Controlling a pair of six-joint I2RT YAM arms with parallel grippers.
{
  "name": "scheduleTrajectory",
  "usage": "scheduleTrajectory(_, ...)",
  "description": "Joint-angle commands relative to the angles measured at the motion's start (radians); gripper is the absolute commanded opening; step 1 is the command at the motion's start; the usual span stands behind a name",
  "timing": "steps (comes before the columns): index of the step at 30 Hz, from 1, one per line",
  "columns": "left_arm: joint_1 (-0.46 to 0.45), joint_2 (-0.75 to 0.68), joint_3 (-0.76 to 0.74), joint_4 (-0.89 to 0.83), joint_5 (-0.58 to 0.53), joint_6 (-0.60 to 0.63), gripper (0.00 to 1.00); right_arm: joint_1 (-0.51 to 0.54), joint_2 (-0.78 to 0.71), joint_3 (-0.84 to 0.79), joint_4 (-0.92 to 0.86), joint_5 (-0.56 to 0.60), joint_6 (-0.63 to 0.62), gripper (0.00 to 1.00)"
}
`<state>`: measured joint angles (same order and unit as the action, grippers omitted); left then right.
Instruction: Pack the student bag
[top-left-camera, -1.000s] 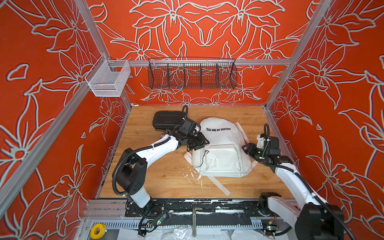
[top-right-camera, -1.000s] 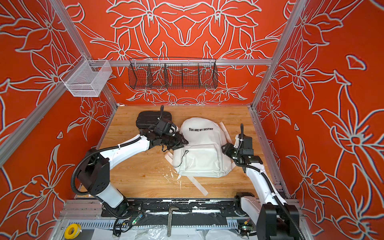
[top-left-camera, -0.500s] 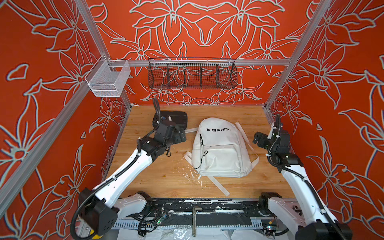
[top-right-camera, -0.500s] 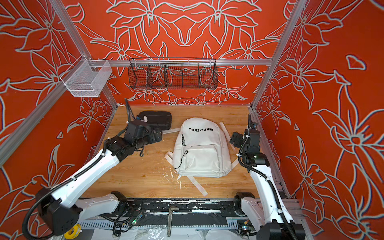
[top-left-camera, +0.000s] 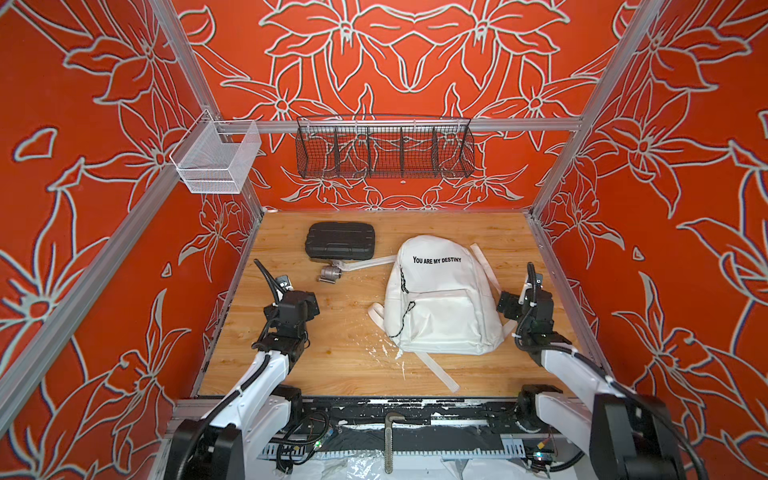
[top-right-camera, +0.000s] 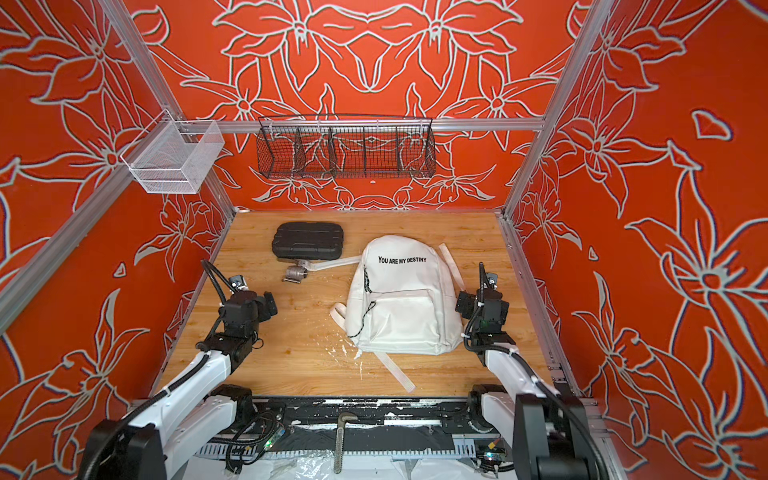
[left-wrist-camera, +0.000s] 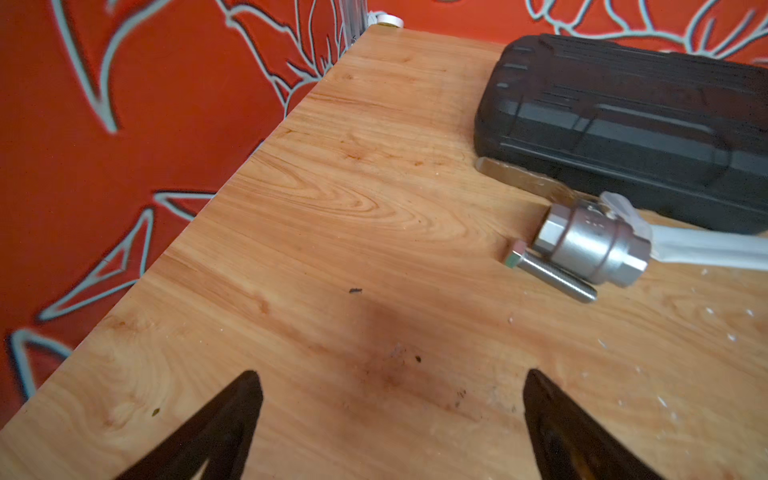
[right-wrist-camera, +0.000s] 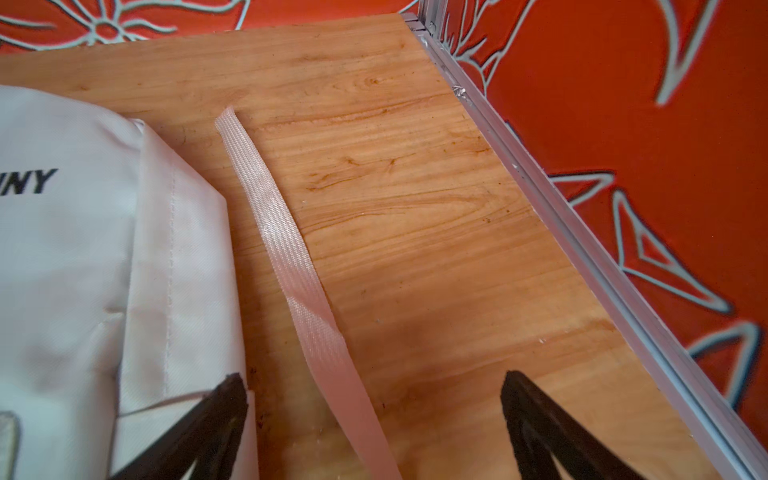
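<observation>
Left gripper: its two dark fingers stood spread wide with nothing between them, over bare wood near the left wall, well apart from the bag.
Right gripper: also spread wide and empty, hanging just beside the bag's right edge; whether a fingertip touched the fabric could not be told.
Webbing strap: it lay loose on the wood and ran under the gap between the right gripper's fingers, beside the bag.
Student bag: it lay flat with the print side up on the right half of the wooden table, its lettering toward the back wall, between the two grippers and nearer the right one; black cord pulls hung along its left side.
Metal fitting: it sat left of the bag's top with a bolt against it and a white strap reaching it from the bag.
Black case: it lay closed just behind the fitting, near the back wall.
Wire basket: it hung on the back rail.
White mesh basket: it hung at the left corner.
</observation>
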<state>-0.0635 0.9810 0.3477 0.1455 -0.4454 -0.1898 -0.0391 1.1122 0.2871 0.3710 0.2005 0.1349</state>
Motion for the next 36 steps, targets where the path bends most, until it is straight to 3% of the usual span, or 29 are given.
scheduleTrajectory(1,0.011,0.132,0.034,0.165,0.117,0.039,0.97,0.000,0.134,0.035,0.271,-0.057,-0.031,0.97)
scheduleTrajectory(4,0.011,0.212,0.075,0.196,0.173,0.122,0.97,0.001,0.219,0.094,0.247,-0.063,-0.035,0.97)
scheduleTrajectory(6,0.017,0.248,0.042,0.306,0.233,0.168,0.97,0.004,0.215,0.103,0.223,-0.099,-0.051,0.97)
scheduleTrajectory(9,0.022,0.345,0.002,0.440,0.261,0.185,0.97,0.005,0.219,0.034,0.354,-0.196,-0.092,0.97)
scheduleTrajectory(12,0.025,0.349,0.019,0.413,0.212,0.154,0.97,0.006,0.318,-0.068,0.660,-0.239,-0.108,0.97)
scheduleTrajectory(14,0.030,0.355,0.037,0.381,0.197,0.138,0.97,0.007,0.262,-0.016,0.470,-0.227,-0.113,0.97)
scheduleTrajectory(16,0.031,0.351,0.040,0.369,0.200,0.135,0.97,0.010,0.305,-0.003,0.516,-0.247,-0.117,0.97)
scheduleTrajectory(18,0.031,0.351,0.040,0.369,0.201,0.135,0.97,0.017,0.291,0.028,0.429,-0.254,-0.133,0.97)
scheduleTrajectory(24,0.033,0.354,0.040,0.373,0.202,0.136,0.97,0.037,0.305,0.040,0.428,-0.231,-0.146,0.97)
scheduleTrajectory(31,0.074,0.372,0.069,0.336,0.290,0.133,0.97,0.048,0.305,0.049,0.407,-0.208,-0.153,0.97)
scheduleTrajectory(36,0.075,0.360,0.058,0.347,0.290,0.135,0.97,0.050,0.300,0.047,0.404,-0.203,-0.155,0.97)
